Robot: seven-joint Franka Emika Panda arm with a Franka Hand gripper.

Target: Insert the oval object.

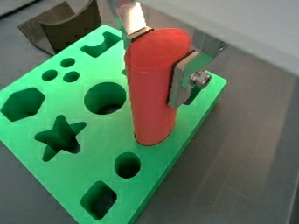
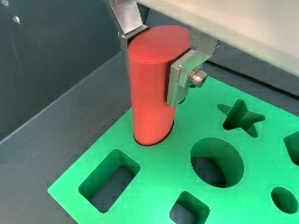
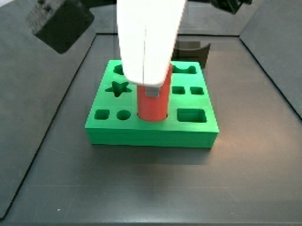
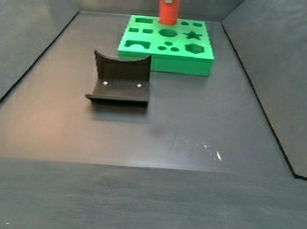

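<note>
My gripper [image 1: 160, 57] is shut on the oval object, a tall smooth red peg [image 1: 152, 96], and holds it upright near its top. A silver finger [image 1: 184, 80] presses each side of it. The peg's lower end meets the green block [image 1: 91, 131] at a hole near the block's edge. In a wrist view a dark rim shows around the foot of the peg [image 2: 149, 96]. I cannot tell how deep it sits. In both side views the peg [image 3: 153, 101] [image 4: 168, 6] stands upright in the green block [image 3: 154, 132] [image 4: 168, 63], under the gripper [image 3: 153, 86].
The block [image 2: 158, 171] has several other holes, among them a star [image 1: 59, 136], a hexagon [image 1: 21, 101] and a round one [image 2: 216, 162]. The dark fixture [image 4: 119, 82] stands on the grey floor apart from the block; it also shows in other views [image 1: 65, 26] [image 3: 192, 48]. Dark walls surround the floor.
</note>
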